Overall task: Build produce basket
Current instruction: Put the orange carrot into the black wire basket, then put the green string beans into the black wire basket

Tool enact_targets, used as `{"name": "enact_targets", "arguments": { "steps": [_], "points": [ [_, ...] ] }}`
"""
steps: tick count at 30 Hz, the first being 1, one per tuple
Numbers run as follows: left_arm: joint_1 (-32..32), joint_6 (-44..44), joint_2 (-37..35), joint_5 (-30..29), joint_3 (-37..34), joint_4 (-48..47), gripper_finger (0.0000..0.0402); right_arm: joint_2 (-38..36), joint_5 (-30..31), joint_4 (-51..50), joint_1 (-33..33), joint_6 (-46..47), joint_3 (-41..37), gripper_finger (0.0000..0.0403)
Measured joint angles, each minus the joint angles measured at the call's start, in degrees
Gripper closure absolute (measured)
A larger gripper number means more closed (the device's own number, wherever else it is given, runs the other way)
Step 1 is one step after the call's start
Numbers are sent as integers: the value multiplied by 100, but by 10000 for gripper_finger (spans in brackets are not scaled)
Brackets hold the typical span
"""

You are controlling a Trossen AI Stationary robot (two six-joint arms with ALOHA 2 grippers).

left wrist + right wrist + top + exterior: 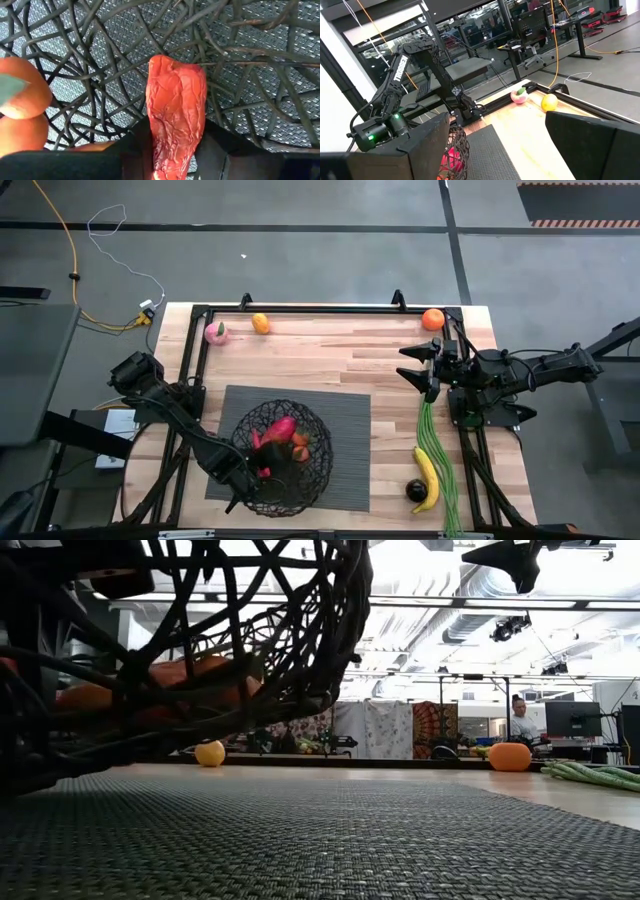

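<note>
The wire basket (283, 457) stands on the ribbed mat (340, 420) at the near-left part of the table (330, 350). It already contains a pink-red pepper (281, 429) and orange pieces.

The left gripper (255, 477) is inside the basket, its fingers closed on a wrinkled red pepper (175, 110), which it holds by the narrow end. The pepper appears light, soft-skinned and slightly compressible; a grip across its waist is advisable.

The right gripper (428, 366) hovers with jaws wide apart and empty, above the upper end of the long green beans (437, 450).

Outside the basket:
- a banana (427, 475) and a dark round fruit (416, 491) beside the beans;
- an orange (432, 319) at the far right corner;
- a small orange (261, 323) and a pink peach (216, 332) at the far left.

The beans appear thin and limp: grasp the bundle mid-length. Round fruit may roll.
</note>
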Motion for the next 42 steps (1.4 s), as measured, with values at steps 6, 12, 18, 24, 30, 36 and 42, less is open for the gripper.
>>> {"name": "enact_targets", "arguments": {
  "steps": [6,12,18,24,30,36,42],
  "points": [
    [-2,0,0,1,0,-1,303,0,59,-2,0,1,0,90],
    [-2,-2,0,7,20,-47,303,0,155,-4,-2,-25,0,90],
    [43,-83,-30,318,235,-293,303,0,157,-4,-2,-23,0,90],
    [113,-254,-164,614,234,-327,302,0,157,-51,-2,-34,0,90],
    [217,-262,-184,623,236,-302,290,0,155,-98,-2,8,0,90],
    [342,-310,-184,941,236,-306,265,0,153,-98,-2,18,0,90],
    [416,-352,-184,1001,236,-305,234,0,151,-99,-2,18,2,90]
  ]
}}
